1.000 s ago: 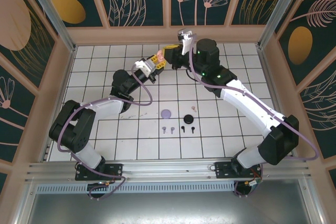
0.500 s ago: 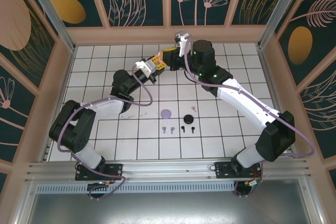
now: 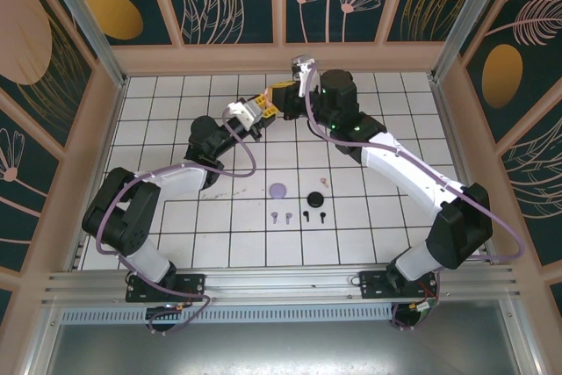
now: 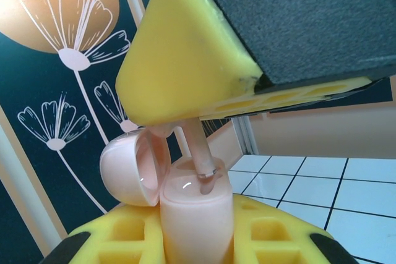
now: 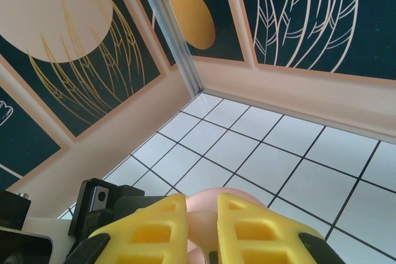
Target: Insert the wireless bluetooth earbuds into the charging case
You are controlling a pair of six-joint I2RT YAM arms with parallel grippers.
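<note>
Pink charging case (image 4: 195,214), lid open, is clamped in the left jaws above the far tiles of the white counter (image 3: 158,103). The right jaws pinch a pink earbud (image 4: 197,146), its stem tip touching the case's open top. Nearer, on the counter, lie a lilac case (image 3: 279,190), a black case (image 3: 314,198), two lilac earbuds (image 3: 274,217), two black earbuds (image 3: 306,215) and a second pink earbud (image 3: 323,181).

Bright, even overhead light leaves soft shadows on the white tiles (image 3: 176,94). Close up (left wrist) the yellow finger (image 4: 185,60) blurs; glare spots the pink case (image 4: 195,214) and pink earbud (image 4: 197,146).
</note>
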